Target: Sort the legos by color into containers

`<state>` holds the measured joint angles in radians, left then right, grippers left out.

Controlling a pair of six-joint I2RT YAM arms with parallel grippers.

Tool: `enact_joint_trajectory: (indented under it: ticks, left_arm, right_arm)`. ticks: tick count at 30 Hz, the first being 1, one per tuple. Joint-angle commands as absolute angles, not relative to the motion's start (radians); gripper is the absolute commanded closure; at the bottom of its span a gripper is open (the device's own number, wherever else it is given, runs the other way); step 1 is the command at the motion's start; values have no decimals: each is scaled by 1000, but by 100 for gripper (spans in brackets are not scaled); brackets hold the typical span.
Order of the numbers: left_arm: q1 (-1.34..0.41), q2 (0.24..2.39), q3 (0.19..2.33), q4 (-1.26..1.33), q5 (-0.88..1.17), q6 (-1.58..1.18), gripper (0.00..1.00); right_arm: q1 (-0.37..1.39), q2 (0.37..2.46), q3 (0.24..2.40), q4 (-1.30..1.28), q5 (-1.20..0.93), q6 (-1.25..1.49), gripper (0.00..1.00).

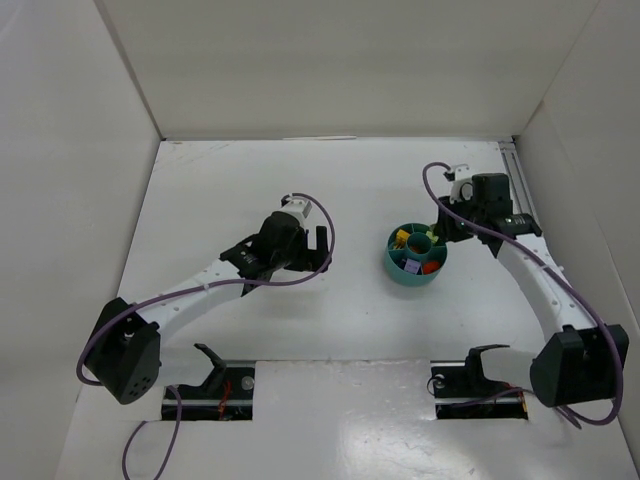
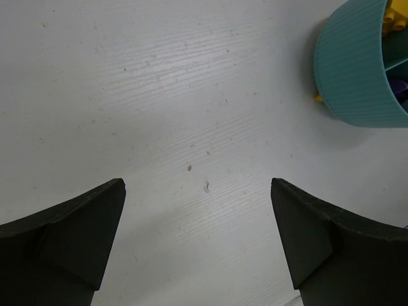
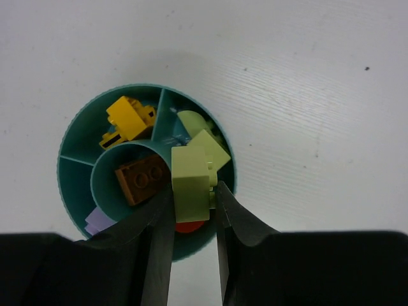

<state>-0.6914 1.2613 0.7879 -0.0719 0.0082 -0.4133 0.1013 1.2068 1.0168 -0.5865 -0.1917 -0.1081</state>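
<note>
Lime-green studded plastic brick (image 3: 190, 182) sits clamped between the fingers of the right hand (image 3: 193, 194). It hangs over the round teal ribbed bowl (image 3: 64, 153), roughly above the wall where the central cup meets the outer ring. Judged from that, the step in hand is the drop into the matching compartment, the one just beyond the fingertips that already holds two pale lime-green pieces (image 3: 213, 150).

Doing it well means nudging the hand until the brick is wholly over that compartment. It should then come down close to the rim before release, so the brick cannot bounce out. The wrong homes are close by: a brown brick (image 3: 141, 180) lies in the central cup just beside it, and an orange piece (image 3: 188, 226) shows under the fingers in the neighbouring section. Yellow bricks (image 3: 129, 118) and a purple brick (image 3: 95, 222) occupy other sections.

The left hand (image 2: 197, 185) hovers with its fingers wide apart over the white bench (image 2: 159, 95) near the bowl. A small yellow speck (image 2: 317, 97) at the bowl's foot may be a stray brick, but it is too small to tell.
</note>
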Motion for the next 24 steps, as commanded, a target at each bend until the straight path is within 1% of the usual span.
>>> enact_joint_trajectory:
  ticks: [1,3,6,10,16,18,24]
  left_arm:
    - [-684,1261,831,-57,28,-425,4]
    - [-684,1252,831,-66,28,-425,4]
    - [-684,1252,831,-78,18,-434,4]
    - [-684,1243,841,-87,18,-434,4]
    - [-684,1243,841,-87,9,-434,4]
    - [-684,1243,841,-87,9,-434,5]
    - [-684,1261,841,-87,9,-434,5]
  right_arm:
    - [144,1235,1052,-518,-224,-98,83]
    - [155,1281,1062,-508,-236,-89,78]
    - [164,1299,1072,-508,-236,-78,77]
    - [173,1321,1081,-508,-218,-67,71]
    - [173,1310,1081,-541,-134,-45,71]
    - [173,1310,1081,-541,-121,-44,70]
    - [173,1301,1081,-560,-101,-44,61]
